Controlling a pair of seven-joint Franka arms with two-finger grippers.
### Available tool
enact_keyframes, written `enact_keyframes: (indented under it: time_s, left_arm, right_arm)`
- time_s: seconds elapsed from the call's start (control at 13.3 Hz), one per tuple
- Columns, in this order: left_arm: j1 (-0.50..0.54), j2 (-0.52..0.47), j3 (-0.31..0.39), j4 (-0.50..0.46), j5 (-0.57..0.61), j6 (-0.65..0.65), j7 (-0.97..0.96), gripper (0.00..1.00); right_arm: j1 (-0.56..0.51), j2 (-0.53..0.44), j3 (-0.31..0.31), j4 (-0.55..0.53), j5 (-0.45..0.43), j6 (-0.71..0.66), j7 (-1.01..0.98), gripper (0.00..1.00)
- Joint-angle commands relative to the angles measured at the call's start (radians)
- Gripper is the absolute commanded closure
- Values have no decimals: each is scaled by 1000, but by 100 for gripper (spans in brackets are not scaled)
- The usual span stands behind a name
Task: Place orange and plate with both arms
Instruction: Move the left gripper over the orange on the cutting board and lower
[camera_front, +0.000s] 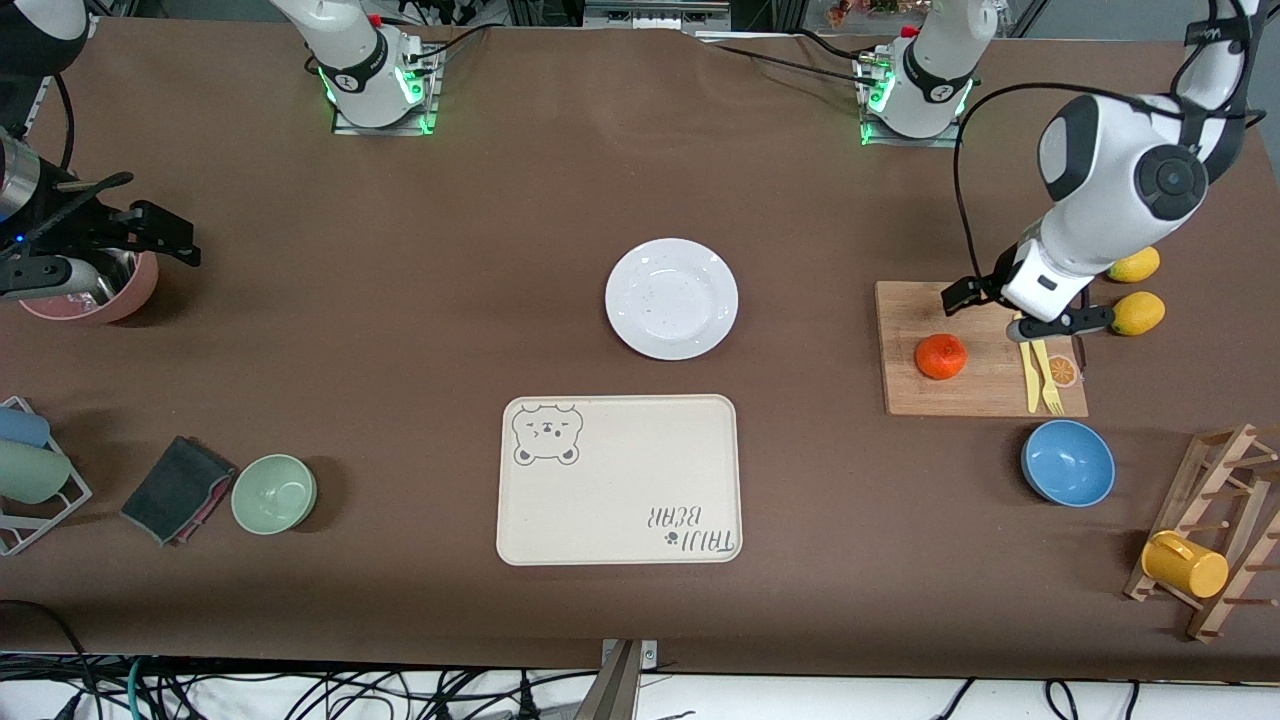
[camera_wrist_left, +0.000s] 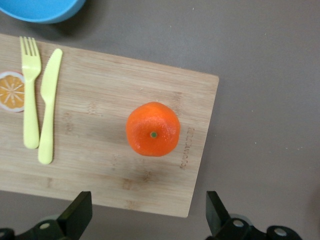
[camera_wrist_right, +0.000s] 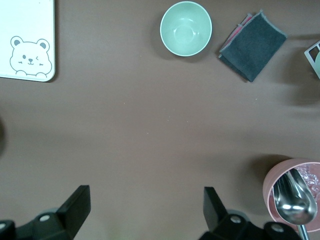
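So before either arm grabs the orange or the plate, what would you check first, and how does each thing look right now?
1. Left end effector open, over the cutting board: ok.
2. Orange free on the board, nothing touching it: ok.
3. Yellow fork and knife lie apart from the orange: ok.
4. Plate bare and uncovered: ok.
5. Right end effector open, but over bare table beside the pink bowl, not at the plate: not ok.

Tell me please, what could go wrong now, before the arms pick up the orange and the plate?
1. The orange is round and lies loose on the cutting board; the open left gripper might nudge it into rolling away.
2. The plate lies flat on the table, so the open right gripper may slip off its rim.
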Motion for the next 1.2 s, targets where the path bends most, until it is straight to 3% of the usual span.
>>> enact_keyframes:
  time_s: [0.0, 0.3, 1.13]
  left_arm:
    - [10, 92, -3, 8, 30, 95, 36, 0]
    - [10, 186, -5, 8, 172, 164, 34, 0]
    - [10, 280, -5, 23, 176, 261, 34, 0]
  right_arm:
    - [-14, -5, 7, -3, 16, 6, -4, 0]
    - [-11, -5, 10, -3, 16, 7, -2, 0]
    - [-5, -5, 13, -3, 19, 4, -2, 0]
